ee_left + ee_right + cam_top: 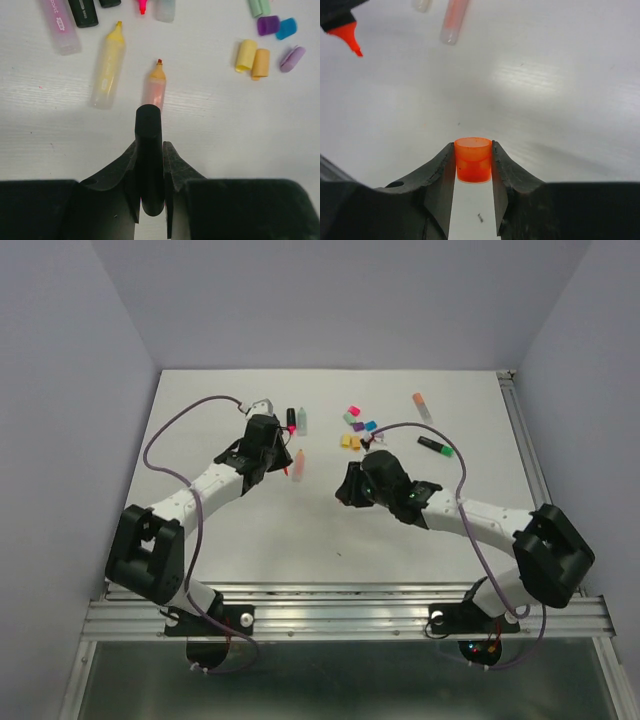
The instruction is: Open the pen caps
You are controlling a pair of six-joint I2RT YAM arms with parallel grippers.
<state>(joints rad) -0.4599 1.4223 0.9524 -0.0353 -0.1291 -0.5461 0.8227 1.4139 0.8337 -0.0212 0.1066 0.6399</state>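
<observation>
One black barrel, probably pen, tip visible; orange cap pinched.

Faint printed lettering runs along a pale pink pen lying in the far half of the table, seen from the left wrist camera. Only a fragment that looks like "oint" can be made out, followed by a small boxed mark too blurred to read; the start of the word is cut off by the picture's edge. A small pale label patch on the neighbouring pale yellow pen cannot be read. Nothing legible appears in the overhead view or the right wrist view.
</observation>
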